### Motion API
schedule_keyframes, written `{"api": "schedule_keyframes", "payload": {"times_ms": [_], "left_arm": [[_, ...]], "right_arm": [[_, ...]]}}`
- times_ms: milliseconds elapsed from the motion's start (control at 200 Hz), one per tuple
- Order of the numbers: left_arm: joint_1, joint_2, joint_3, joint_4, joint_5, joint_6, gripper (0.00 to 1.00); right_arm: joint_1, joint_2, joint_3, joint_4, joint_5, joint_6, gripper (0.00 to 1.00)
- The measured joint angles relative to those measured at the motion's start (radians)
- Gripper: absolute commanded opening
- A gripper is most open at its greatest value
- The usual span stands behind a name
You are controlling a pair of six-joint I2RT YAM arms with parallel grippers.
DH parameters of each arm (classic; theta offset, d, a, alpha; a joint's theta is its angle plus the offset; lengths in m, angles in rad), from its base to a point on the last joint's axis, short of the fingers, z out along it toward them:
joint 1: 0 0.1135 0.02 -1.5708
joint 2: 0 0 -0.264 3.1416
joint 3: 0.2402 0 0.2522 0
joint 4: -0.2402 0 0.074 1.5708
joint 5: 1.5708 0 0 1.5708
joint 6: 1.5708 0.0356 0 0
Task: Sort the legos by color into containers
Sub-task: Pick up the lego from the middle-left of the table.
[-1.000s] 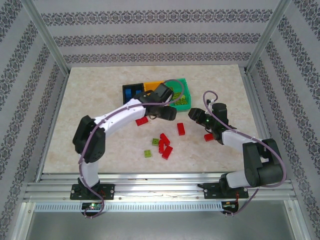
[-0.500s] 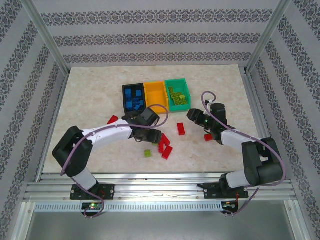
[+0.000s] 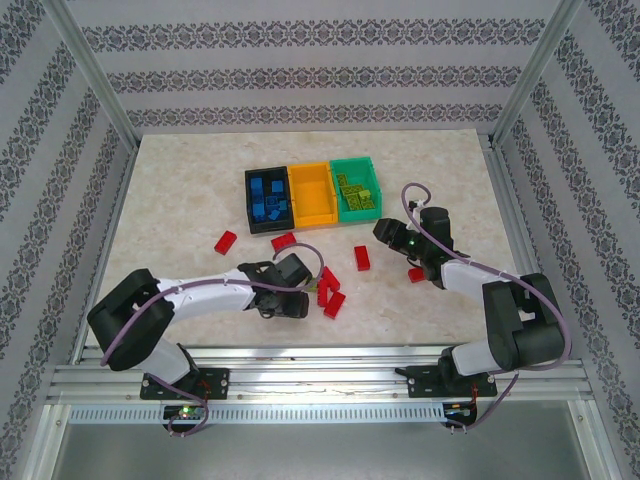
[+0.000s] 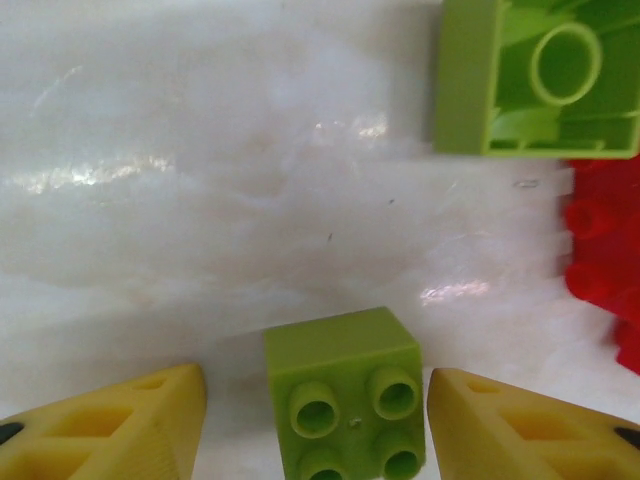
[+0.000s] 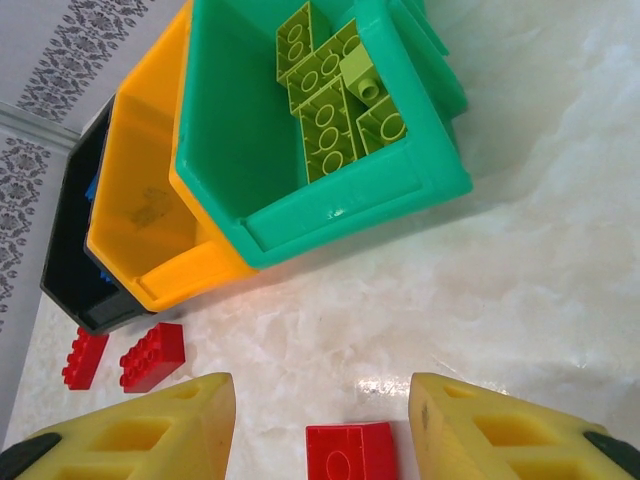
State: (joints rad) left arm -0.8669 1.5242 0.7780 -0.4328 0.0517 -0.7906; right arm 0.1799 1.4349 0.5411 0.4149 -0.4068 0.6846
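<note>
Left fingers [image 4: 110, 430] dropped, open astride lime brick [image 4: 345, 400], red bricks [image 4: 600, 250] beside; right fingers [image 5: 150, 430] open.

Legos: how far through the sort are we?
Done: blue bricks sit in the black bin, lime bricks in the green bin. In hand: left hand straddles a loose lime brick, not gripped; right hand hovers open by a red brick. Left: the orange bin looks empty, red bricks lie on the table, plus an overturned lime brick.
</note>
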Motion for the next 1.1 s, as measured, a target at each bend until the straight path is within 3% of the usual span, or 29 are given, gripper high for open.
{"api": "schedule_keyframes", "payload": {"times_ms": [310, 680, 1099], "left_arm": [[-0.016, 0.043, 0.044, -0.049, -0.053, -0.033, 0.31], [-0.031, 0.045, 0.079, 0.0, -0.05, -0.029, 0.26], [-0.03, -0.082, 0.16, 0.004, -0.118, 0.01, 0.23]], "right_arm": [[0.002, 0.001, 0.0, -0.001, 0.002, -0.003, 0.5], [0.002, 0.003, 0.0, -0.001, 0.002, -0.003, 0.5], [0.002, 0.019, 0.0, -0.003, 0.002, -0.003, 0.5]]}}
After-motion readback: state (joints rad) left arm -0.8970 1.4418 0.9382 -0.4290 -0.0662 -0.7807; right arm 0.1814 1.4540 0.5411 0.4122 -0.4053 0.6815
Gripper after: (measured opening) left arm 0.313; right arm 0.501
